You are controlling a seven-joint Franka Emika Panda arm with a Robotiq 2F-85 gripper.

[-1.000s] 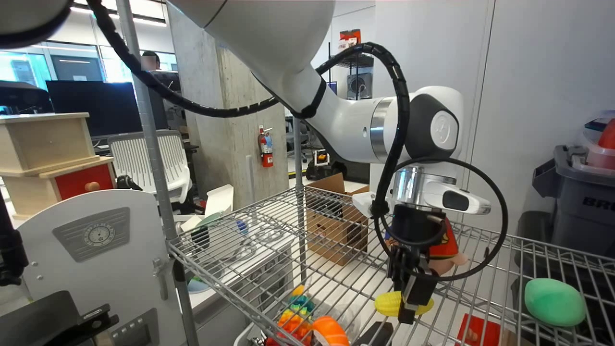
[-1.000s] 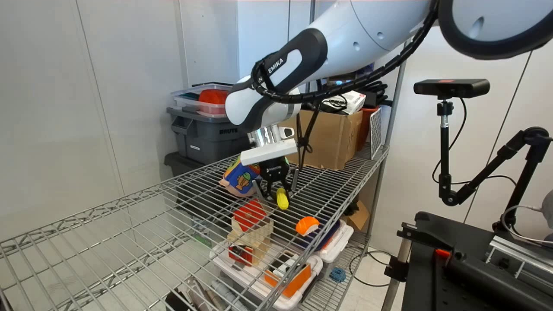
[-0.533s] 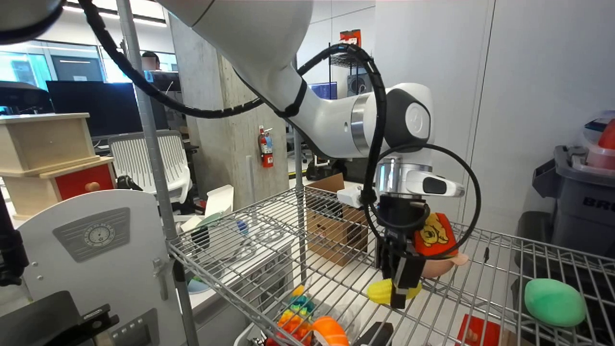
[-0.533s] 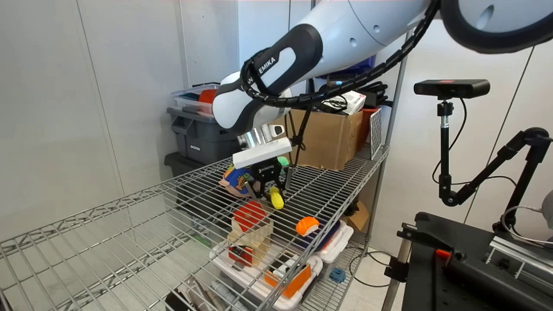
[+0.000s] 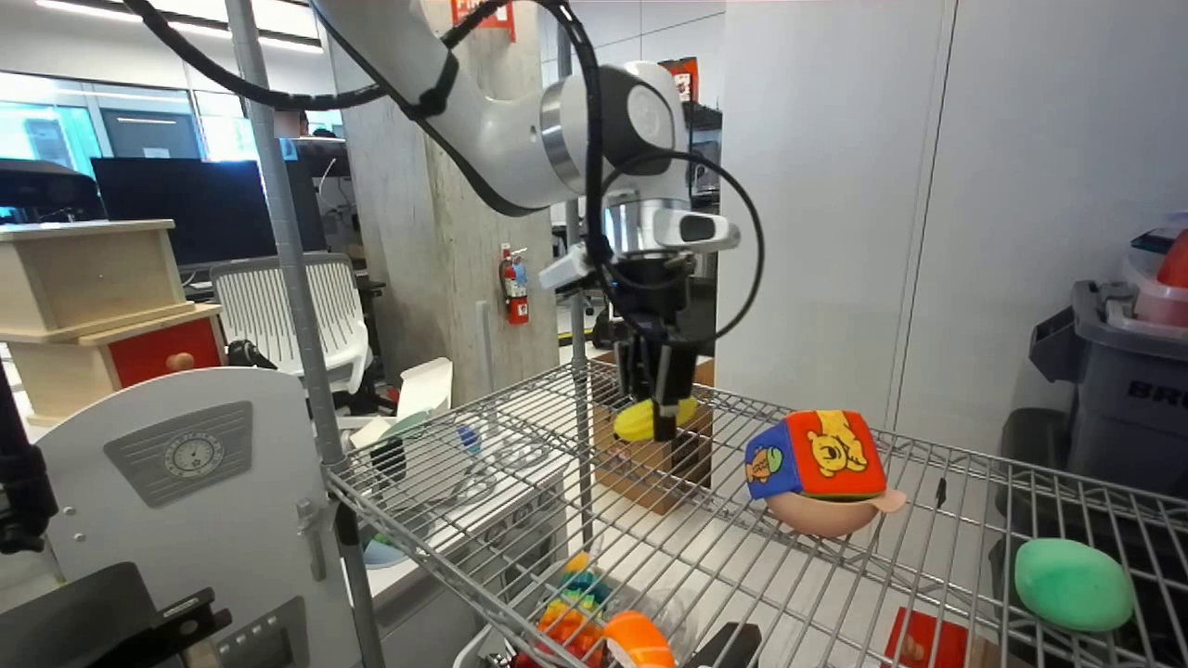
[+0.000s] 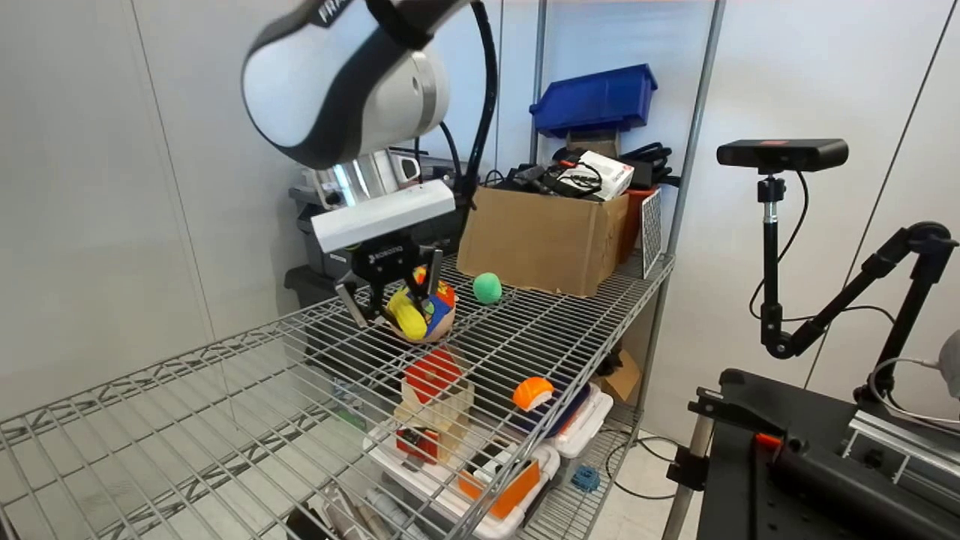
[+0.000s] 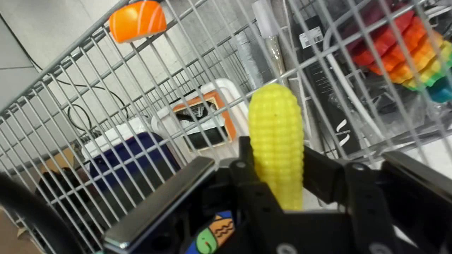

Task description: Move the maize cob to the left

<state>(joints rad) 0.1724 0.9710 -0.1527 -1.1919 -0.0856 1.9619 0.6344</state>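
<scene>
Exterior view: cob in "ROBOTIQ" pincer

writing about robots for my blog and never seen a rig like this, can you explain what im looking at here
The big white and black machine is a robot arm. The two wide pictures are taken from different places outside it; the close-up is taken from its wrist, looking down past the gripper. That gripper is closed on a yellow toy maize cob, which appears lifted clear of the wire shelf. On the shelf are an orange striped toy, a green rounded toy and a pinkish bowl topped by a red and blue cube. Things seen through the wires sit lower down.
</scene>
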